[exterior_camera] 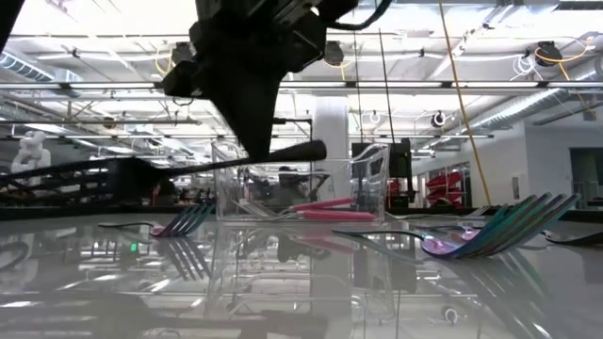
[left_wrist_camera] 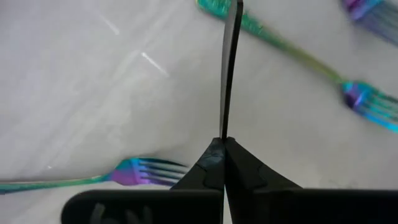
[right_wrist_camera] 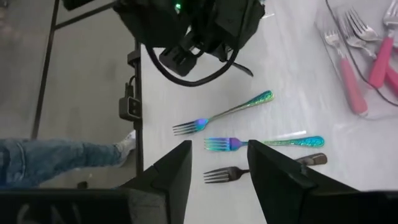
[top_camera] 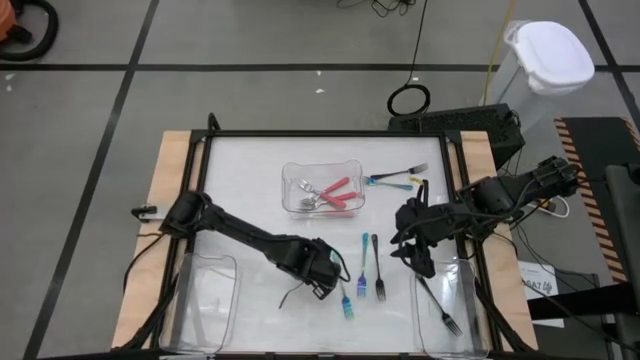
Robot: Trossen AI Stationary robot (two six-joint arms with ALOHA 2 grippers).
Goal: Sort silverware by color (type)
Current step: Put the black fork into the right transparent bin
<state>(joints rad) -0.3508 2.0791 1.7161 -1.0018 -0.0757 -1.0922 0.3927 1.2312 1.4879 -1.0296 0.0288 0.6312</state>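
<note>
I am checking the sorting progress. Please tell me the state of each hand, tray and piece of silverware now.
Left hand: shut on dark utensil, held above the table.
Right hand: open, holding nothing.
Middle tray: holds pink forks.
Right tray: holds one dark fork.
Teal forks: lying loose on the table.

Forks: iridescent teal-purple glossy metal forks
Tray: clear glossy plastic rectangular tray
Tabletop: smooth, reflective white table surface
</note>
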